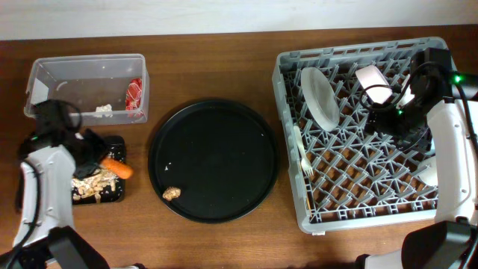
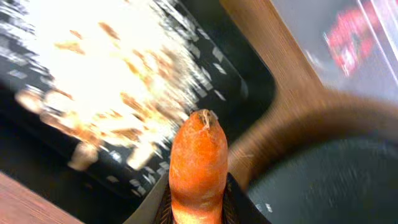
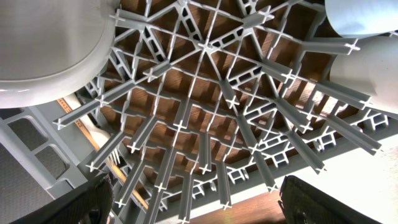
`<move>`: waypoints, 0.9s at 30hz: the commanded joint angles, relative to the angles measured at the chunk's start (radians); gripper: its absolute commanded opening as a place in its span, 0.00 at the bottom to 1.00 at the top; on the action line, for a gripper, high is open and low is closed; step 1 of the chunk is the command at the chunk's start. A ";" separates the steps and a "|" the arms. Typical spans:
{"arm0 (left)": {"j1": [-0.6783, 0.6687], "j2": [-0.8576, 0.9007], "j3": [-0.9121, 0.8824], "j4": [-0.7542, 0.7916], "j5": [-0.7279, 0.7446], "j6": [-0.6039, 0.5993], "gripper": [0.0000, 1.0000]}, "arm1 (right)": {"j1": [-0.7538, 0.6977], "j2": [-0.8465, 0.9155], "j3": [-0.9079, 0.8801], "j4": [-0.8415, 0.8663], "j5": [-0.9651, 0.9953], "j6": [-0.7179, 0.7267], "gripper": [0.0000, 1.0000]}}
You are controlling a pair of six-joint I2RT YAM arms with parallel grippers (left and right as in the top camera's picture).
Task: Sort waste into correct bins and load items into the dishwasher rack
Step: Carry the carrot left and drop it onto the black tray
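My left gripper point(image 1: 101, 157) is shut on the orange carrot point(image 1: 119, 169) and holds it at the right edge of the shallow black tray point(image 1: 116, 196), which holds beige rice-like bits point(image 1: 88, 183). In the left wrist view the carrot point(image 2: 198, 163) sticks out of the jaws point(image 2: 198, 208) over the rice point(image 2: 118, 74). The clear tub point(image 1: 52, 71) holds a red-and-white wrapper point(image 1: 134, 93) and a white paper scrap point(image 1: 103, 110). My right gripper point(image 1: 393, 113) is open and empty over the grey rack point(image 1: 287, 90); its jaws point(image 3: 202, 202) are spread wide above the rack's pegs point(image 3: 205, 124).
The rack holds a pale plate point(image 1: 321, 97), a white fork point(image 1: 302, 153) and a white cup point(image 1: 371, 77). The plate point(image 3: 50, 43) and two cups point(image 3: 367, 68) show in the right wrist view. A small brown lump point(image 1: 172, 193) lies on the round black tray point(image 1: 216, 134).
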 commanded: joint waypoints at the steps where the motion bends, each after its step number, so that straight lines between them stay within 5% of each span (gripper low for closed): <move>1: 0.087 -0.017 0.015 0.034 -0.061 0.013 0.18 | -0.001 0.004 -0.005 -0.001 -0.003 -0.007 0.89; 27: 0.119 0.163 0.005 0.048 -0.172 0.014 0.19 | -0.001 0.004 -0.005 -0.001 -0.003 -0.007 0.89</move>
